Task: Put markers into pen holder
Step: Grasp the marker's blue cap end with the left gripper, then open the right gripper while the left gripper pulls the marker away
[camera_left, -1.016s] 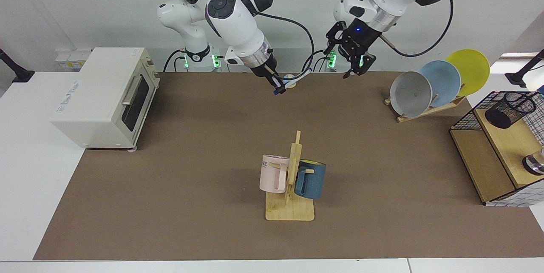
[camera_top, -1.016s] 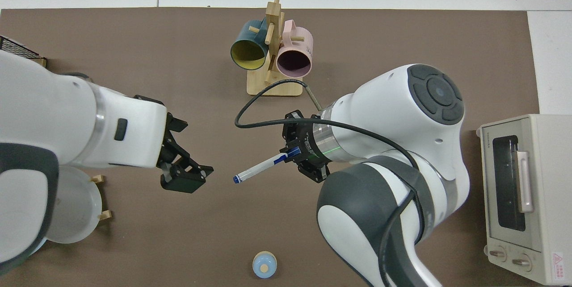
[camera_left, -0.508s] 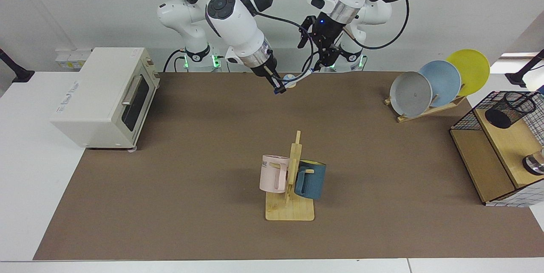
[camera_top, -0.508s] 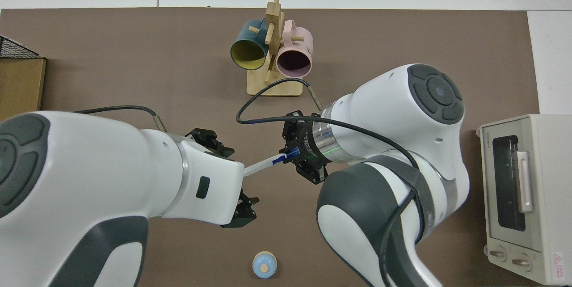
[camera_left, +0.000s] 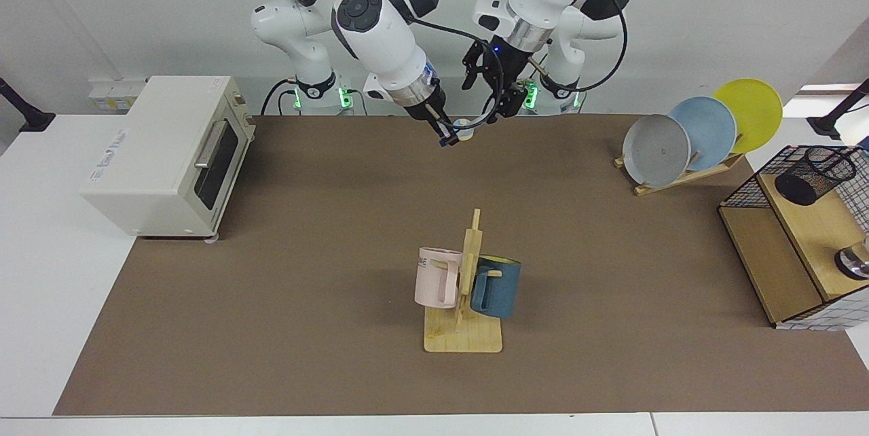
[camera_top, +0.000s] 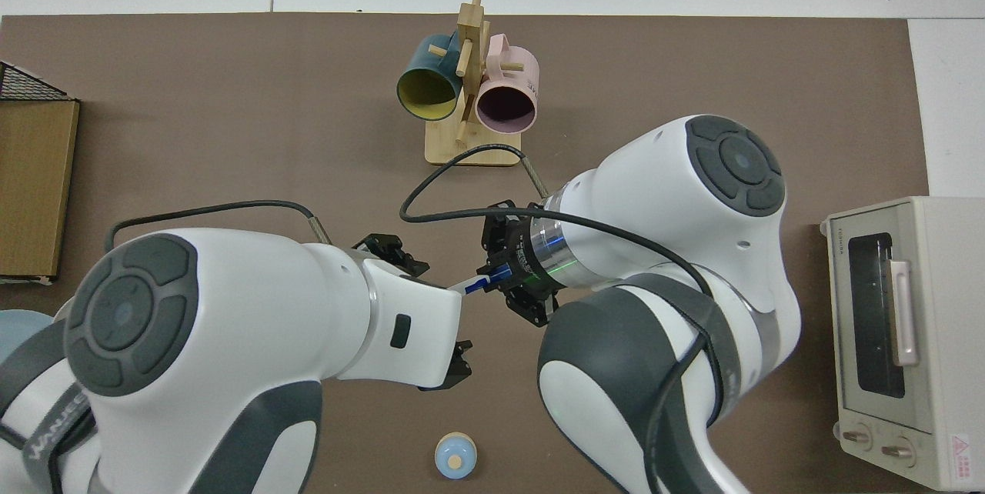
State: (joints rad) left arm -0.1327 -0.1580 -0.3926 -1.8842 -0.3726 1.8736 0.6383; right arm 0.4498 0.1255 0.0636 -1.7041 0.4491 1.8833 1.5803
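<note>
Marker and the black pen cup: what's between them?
In the facing view, brown mat, then the rack of three plates. The right gripper holds the marker at the far edge; the left gripper hangs beside it.

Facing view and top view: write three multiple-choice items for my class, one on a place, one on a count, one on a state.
1. Where does the pen holder stand?
A. on the wooden shelf
B. beside the oven
C. on the mug stand

2. How many plates stand in the rack?
A. two
B. three
C. four

3. What state is the marker in?
A. lying on the mat
B. held in the right gripper
C. inside the pen holder

Answers:
1 A, it sits on the shelf boards inside the wire frame.
2 B, grey, blue and yellow.
3 B, held above the mat, with the open left gripper close beside it.
</note>
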